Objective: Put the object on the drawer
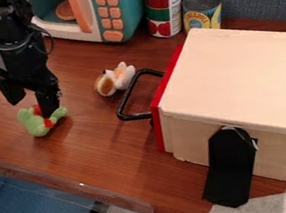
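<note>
The black hand [33, 110] hangs out past the red front of the drawer box [235, 72], with its two fingers apart. Right below it, the little green toy [37, 125] sits on the worktop [97, 140], well apart from the box. One fingertip is right by the toy's top, but I can't tell if they touch.

Toy microwave [130, 12] and 2 cans [163, 8] suggest play kitchen.
</note>
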Robot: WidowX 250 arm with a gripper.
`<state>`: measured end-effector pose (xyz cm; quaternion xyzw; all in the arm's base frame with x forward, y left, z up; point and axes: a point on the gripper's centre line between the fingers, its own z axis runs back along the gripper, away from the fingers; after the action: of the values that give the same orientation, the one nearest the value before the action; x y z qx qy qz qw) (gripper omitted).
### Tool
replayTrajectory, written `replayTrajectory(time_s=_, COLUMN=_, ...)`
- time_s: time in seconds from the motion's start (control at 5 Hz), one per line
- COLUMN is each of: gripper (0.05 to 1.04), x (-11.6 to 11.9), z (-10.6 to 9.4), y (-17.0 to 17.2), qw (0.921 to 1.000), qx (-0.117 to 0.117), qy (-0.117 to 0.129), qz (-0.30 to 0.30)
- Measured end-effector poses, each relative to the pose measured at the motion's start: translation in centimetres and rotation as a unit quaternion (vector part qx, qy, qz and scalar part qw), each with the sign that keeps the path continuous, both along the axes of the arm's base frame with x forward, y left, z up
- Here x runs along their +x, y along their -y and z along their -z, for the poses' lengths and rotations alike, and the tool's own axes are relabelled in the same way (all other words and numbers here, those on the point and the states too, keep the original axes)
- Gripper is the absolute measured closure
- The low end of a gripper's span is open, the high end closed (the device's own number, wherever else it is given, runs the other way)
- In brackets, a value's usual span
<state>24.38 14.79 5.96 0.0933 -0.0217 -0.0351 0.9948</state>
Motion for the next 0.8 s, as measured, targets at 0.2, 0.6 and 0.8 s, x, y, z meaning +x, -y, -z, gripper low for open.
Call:
replayTrajectory(time_s=0.2, gripper=0.083, x=-0.1, z=0.8, y=0.1, qw=0.9999, qx=-0.008, qy=-0.010, qz=-0.006)
replayTrajectory(time_s=0.6, gripper=0.083, x=6.0, z=1.1, y=3.7, qw=0.9980, qx=-0.040, qy=0.008, qz=0.048)
replayTrajectory(time_s=0.8, gripper=0.083, x=8.4, z=1.1, y=4.9, qw=0.9961, qx=-0.058, qy=0.022, qz=0.062)
